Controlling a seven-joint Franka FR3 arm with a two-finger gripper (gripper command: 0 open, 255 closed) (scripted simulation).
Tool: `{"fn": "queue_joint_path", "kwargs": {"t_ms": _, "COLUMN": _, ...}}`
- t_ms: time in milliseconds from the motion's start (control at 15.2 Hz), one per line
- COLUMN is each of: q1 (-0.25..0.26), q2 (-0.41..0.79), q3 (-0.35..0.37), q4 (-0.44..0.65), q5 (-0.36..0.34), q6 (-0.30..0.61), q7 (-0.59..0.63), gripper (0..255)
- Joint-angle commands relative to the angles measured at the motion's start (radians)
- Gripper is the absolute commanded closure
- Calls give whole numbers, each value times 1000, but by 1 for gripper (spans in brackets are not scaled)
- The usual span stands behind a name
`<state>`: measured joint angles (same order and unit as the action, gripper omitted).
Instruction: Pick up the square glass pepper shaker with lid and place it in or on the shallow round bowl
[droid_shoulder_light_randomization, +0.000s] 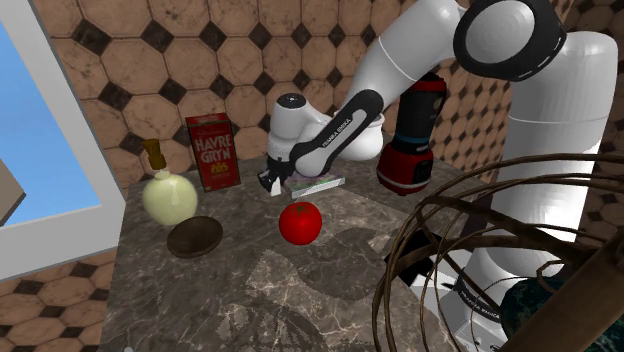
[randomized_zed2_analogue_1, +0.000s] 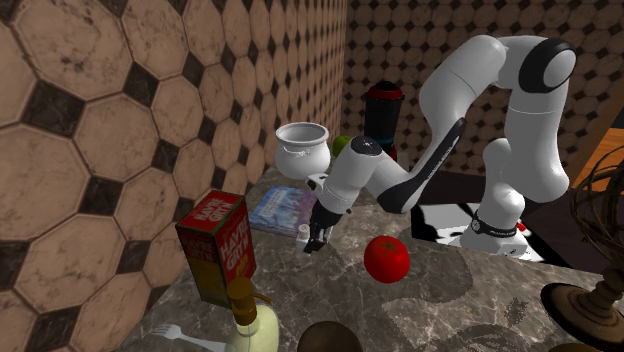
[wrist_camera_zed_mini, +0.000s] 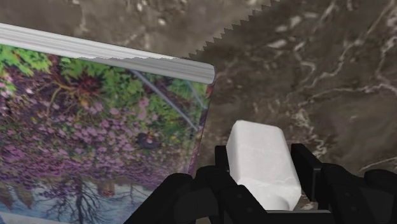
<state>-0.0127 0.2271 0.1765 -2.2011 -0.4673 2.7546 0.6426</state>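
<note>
Shoulder view shows "HAVRE GRYN" box (droid_shoulder_light_randomization: 213, 151), pincer (droid_shoulder_light_randomization: 272, 186) clasping white shaker (wrist_camera_zed_mini: 264, 162).

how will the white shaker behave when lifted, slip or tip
The pepper shaker looks small, rigid and flat-sided, so the fingers clasping it should hold it squarely and it likely won't roll. Its smooth faces might slip. Taller than wide, it may tip in the shallow bowl.

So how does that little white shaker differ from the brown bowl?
The shaker is white and blocky with squared sides; the bowl is dark brown, round and low. The shaker is clasped between the gripper's fingers beside the book; the bowl lies free, next to the pale round bottle. Both are plain, without labels.
</note>
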Motion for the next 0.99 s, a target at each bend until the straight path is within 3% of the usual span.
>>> {"fn": "queue_joint_path", "kwargs": {"t_ms": 0, "q1": -5, "q2": -15, "q3": 8, "q4": 1, "q5": 18, "q6": -16, "q7": -16, "gripper": 255}}
{"fn": "queue_joint_path", "kwargs": {"t_ms": 924, "q1": -28, "q2": -138, "q3": 50, "q4": 46, "q5": 158, "q6": -171, "q7": -140, "gripper": 255}}
